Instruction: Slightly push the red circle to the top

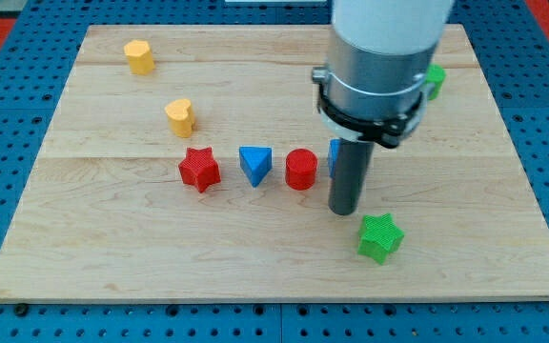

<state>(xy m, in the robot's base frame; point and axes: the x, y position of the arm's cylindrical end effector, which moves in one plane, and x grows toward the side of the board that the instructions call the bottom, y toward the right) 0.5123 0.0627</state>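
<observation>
Nearly lined up: my tip beside the red circle, not yet under it

The red circle point(301, 169) stands near the middle of the wooden board point(112, 257), in a loose row with the blue triangle point(254, 164) just to its left in the view and the red star point(199, 169) further left again. A blue block point(334, 155) peeks out from behind my rod on the circle's right; most of it is hidden, so I cannot name its shape.

My tip point(343, 211) rests on the board to the view's right of the red circle and a little lower, close by but, as far as I can tell, not touching it. There is no clamp to speak of: the rod is bare and holds nothing. The green star point(380, 236) lies just beyond the tip toward the view's bottom right.

I judge this to be the approach step, with the push itself not begun. To send the circle toward the view's top, the tip first needs to slide left until it sits directly below the circle, then move up into it for a short stroke only. Coming in off-centre would likely steer the circle sideways into the blue triangle or the hidden blue block, and the green star should be left alone
</observation>
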